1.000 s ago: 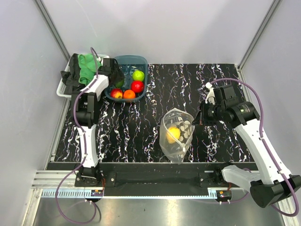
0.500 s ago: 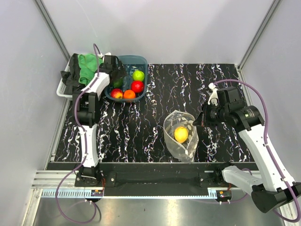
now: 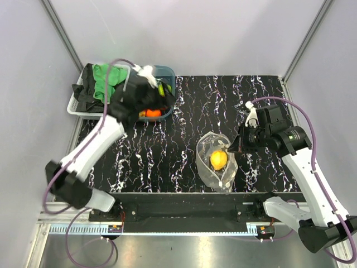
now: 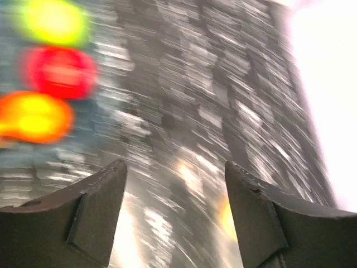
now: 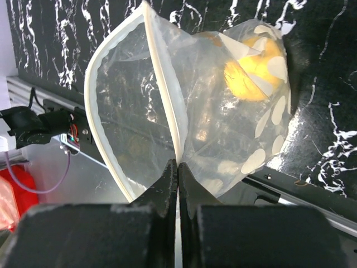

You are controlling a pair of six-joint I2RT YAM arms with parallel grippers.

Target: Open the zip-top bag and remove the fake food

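The zip-top bag point(image 3: 216, 163) hangs open-mouthed at the near middle of the table, clear with white dots. My right gripper point(image 3: 237, 146) is shut on its white rim point(image 5: 167, 100), fingertips pinched together point(image 5: 177, 163). One yellow fake food piece point(image 3: 217, 159) lies inside the bag point(image 5: 254, 70). My left gripper point(image 3: 158, 99) hovers open and empty over the right edge of the teal tub point(image 3: 167, 72). Its wrist view is blurred, with nothing between the wide-apart fingers point(image 4: 175, 167). Green point(image 4: 53, 21), red point(image 4: 58, 71) and orange point(image 4: 33, 116) fruits show at upper left there.
The teal tub at the back left holds an orange fruit point(image 3: 152, 113) and others partly hidden by the left arm. A white basket point(image 3: 75, 106) of green and black cloths stands at the far left. Black marbled mat point(image 3: 223, 100) covers the table.
The left arm has swung up and out from beside the tub, its elbow now low at the left. The right gripper and bag drifted slightly right.
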